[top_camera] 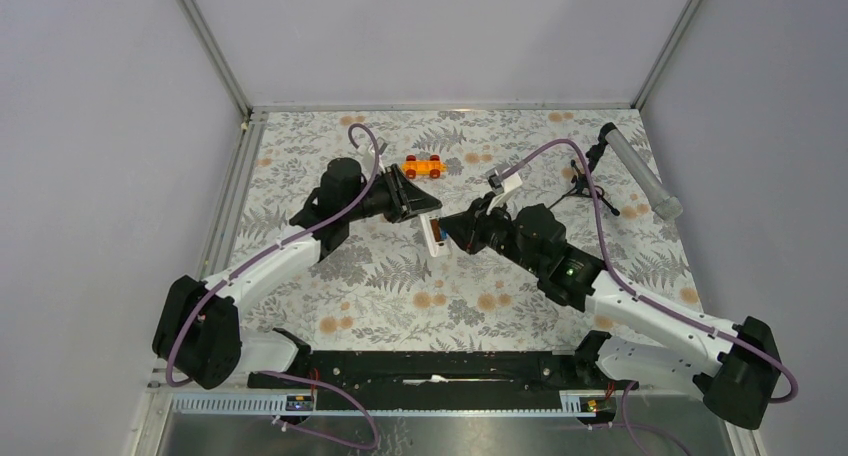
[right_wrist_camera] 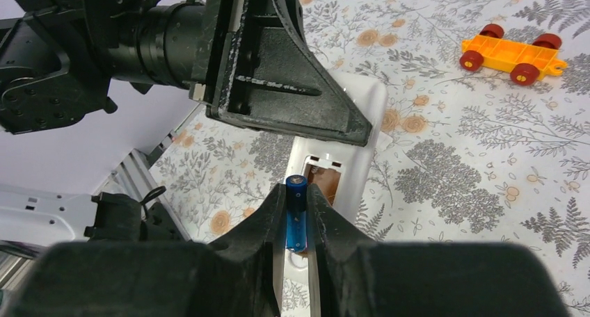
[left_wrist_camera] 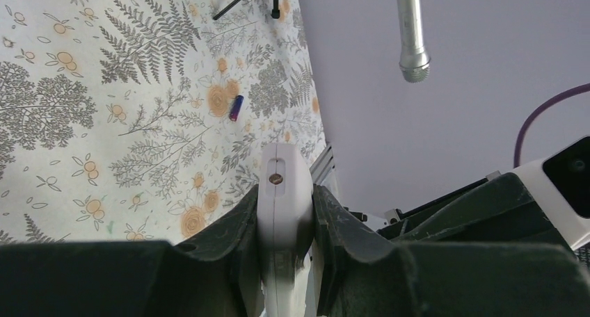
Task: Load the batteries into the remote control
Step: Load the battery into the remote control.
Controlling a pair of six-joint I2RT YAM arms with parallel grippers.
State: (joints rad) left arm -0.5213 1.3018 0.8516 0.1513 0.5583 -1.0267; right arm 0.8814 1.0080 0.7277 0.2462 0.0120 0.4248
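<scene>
— Your slim white plastic remote (left_wrist_camera: 282,185)?
— Clamped in your left jaws, long axis jutting forward.
— Batteries?
— Right jaws pinch one small blue cylinder battery (right_wrist_camera: 296,223) lengthwise, nose toward the remote's bay (right_wrist_camera: 324,183); the other battery (left_wrist_camera: 236,108) lies on the table (left_wrist_camera: 69,87).

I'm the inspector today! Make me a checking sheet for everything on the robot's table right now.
Surface: fern-patterned table, flat.
Job's things: remote control, battery bay open; one battery at the bay; second battery loose on the table.
Clutter: orange toy car; grey tube on a tripod.
Grippers: left gripper shut on remote control; right gripper shut on battery.
Cables: purple cable along each arm.
Surroundings: pale walls.
</scene>
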